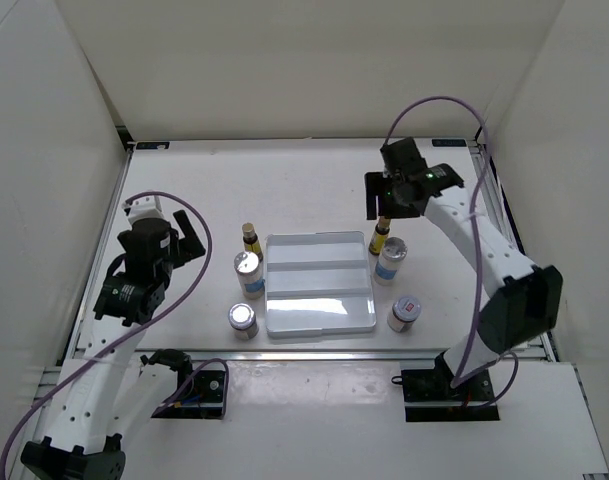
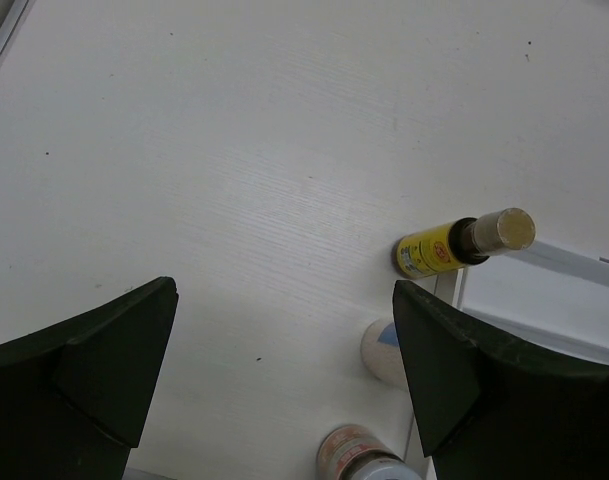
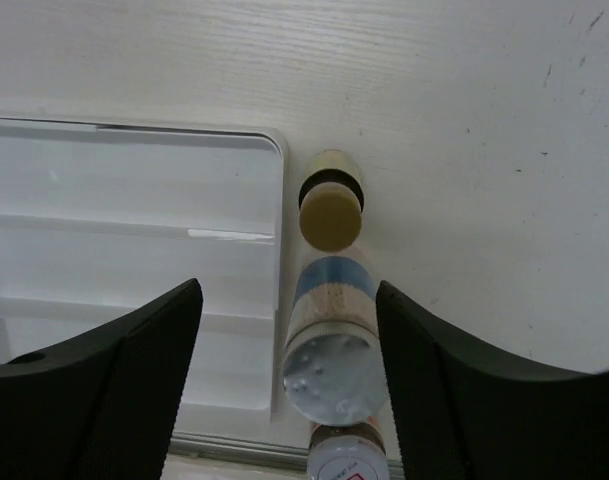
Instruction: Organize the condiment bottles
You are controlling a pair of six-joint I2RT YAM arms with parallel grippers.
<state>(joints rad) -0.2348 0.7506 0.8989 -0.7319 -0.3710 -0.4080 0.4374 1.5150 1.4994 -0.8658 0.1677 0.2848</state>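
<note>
Rows of three flank the white stepped tray (image 1: 319, 300) in the overhead view. On its left stand the left amber bottle (image 1: 250, 238), left white bottle (image 1: 248, 273) and left jar (image 1: 242, 318); on its right stand the right amber bottle (image 1: 381, 238), right white bottle (image 1: 391, 260) and right jar (image 1: 405, 313). The right gripper (image 1: 382, 203) hangs over the right amber bottle, while the left gripper (image 1: 189, 232) sits apart from its row. The left wrist view shows its jaws spread wide and empty above the table (image 2: 234, 150), with the left amber bottle off to one side. The right wrist view shows jaws gaping wide and gripping nothing, with the right amber bottle and right white bottle framed between them, just beside the tray's edge.
</note>
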